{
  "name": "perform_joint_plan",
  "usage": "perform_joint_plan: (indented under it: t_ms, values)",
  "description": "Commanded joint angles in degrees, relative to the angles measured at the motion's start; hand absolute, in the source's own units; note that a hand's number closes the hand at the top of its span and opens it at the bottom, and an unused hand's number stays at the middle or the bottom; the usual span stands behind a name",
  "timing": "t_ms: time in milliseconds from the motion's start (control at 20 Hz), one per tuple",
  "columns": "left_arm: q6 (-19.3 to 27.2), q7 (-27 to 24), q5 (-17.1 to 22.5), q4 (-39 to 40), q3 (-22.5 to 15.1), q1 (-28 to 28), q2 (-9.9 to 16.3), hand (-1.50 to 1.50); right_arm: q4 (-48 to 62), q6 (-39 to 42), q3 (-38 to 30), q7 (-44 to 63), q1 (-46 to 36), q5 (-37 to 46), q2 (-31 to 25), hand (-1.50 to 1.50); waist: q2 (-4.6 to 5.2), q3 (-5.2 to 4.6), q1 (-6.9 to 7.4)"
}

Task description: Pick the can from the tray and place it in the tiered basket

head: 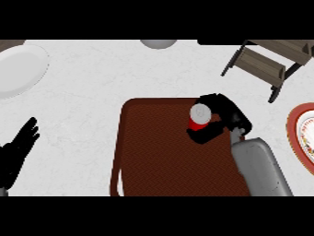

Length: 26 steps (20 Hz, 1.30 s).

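Nearest, at the view's lower left, the left hand point(8, 154) rests over the counter point(119, 69) with its fingers straight and spread, pointing up and away, holding nothing. To the right the grey right forearm point(261, 168) comes in from the lower edge and runs up along the right border of the brown tray point(159, 161). At its end the right hand point(222, 117) is curled round the can point(199, 119), the thumb below it and the fingers over its far side, so the hand is closed on the can. The can, red-walled with a pale top, stands upright near the tray's far right corner; whether it is lifted off the tray cannot be told. It looks like a small, stiff metal cylinder, probably light, with a smooth wall that could slip, so a hold across the middle of the wall seems the sound place. At the right edge lies a red-rimmed plate point(302, 138) with food on it. Further off, a white plate point(13, 71) lies at the far left, and the wooden tiered basket point(271, 62) stands at the far right, well apart from the can
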Motion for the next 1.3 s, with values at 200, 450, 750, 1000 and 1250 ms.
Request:
perform_joint_plan:
  t_ms: [200, 450, 750, 1000, 1250]
  values:
    - [-0.9, 0.76, -0.84, -0.29, -2.06, -1.89, -0.18, 0.0, 2.62, -10.94, 2.42, 27.66, -22.9, 23.63, -3.01, 1.5, -0.47, -1.08, 3.98]
    - [-0.34, 1.35, -1.66, 0.36, -2.99, -3.32, -0.78, 0.0, 7.3, -10.25, 4.88, 42.68, -37.83, 37.35, -3.23, 1.5, -0.33, -0.82, 4.03]
    - [-0.43, 1.52, -1.34, 0.3, -2.56, -3.88, -0.48, 0.0, 16.95, -8.82, 1.93, 50.62, -53.97, 48.32, -1.01, 1.5, 0.36, -0.36, 4.36]
    - [-0.88, 1.26, -1.35, 1.03, -2.35, -4.27, 0.01, 0.0, 26.14, -8.98, -4.26, 50.69, -66.2, 51.42, -0.43, 1.5, 0.83, -0.19, 4.24]
    - [0.47, 2.59, -1.4, -0.32, -2.59, -5.14, -1.13, 0.0, 34.53, -15.53, -9.71, 44.57, -70.34, 54.73, -5.51, 1.5, 1.36, -0.03, 3.78]
